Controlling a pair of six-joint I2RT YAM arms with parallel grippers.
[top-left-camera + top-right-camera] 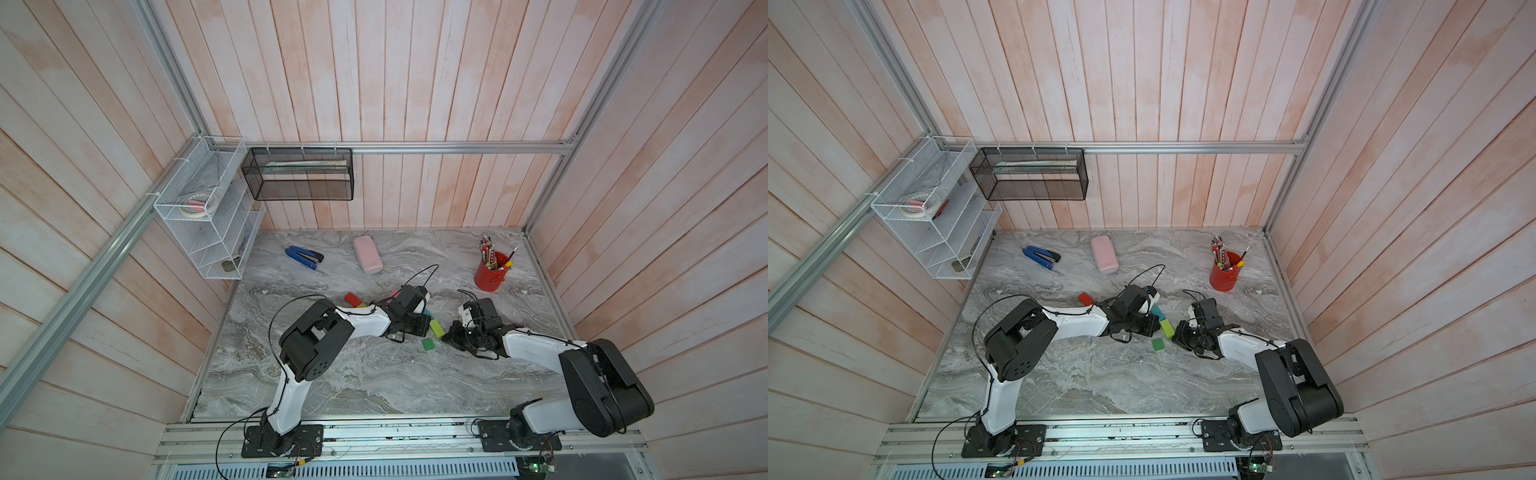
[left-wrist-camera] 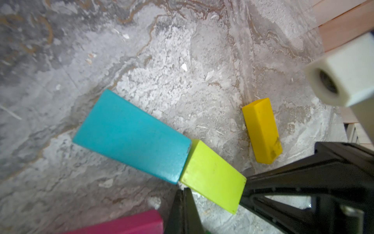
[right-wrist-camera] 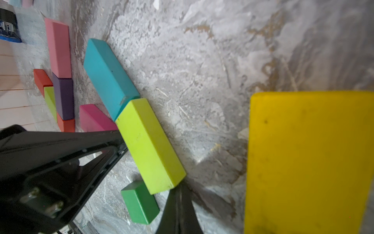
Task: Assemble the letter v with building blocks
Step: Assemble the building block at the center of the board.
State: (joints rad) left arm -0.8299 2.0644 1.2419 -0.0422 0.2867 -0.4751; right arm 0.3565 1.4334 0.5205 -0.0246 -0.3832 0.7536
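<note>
Your left gripper (image 2: 184, 192) and right gripper (image 3: 179, 194) are closed, empty; pinch the probably light, rigid lime block (image 3: 149, 145), five o'clock of the teal block (image 3: 107, 75), across its long sides.

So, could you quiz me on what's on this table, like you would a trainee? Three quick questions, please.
1. True or false: the teal block and the lime block lie end to end, touching.
2. What stands in the red cup? A) scissors B) pencils C) spoons
3. The left claw and the right claw each have their tip at the same block. Which colour is it?
Key: 1 true; 2 B; 3 lime.
</note>
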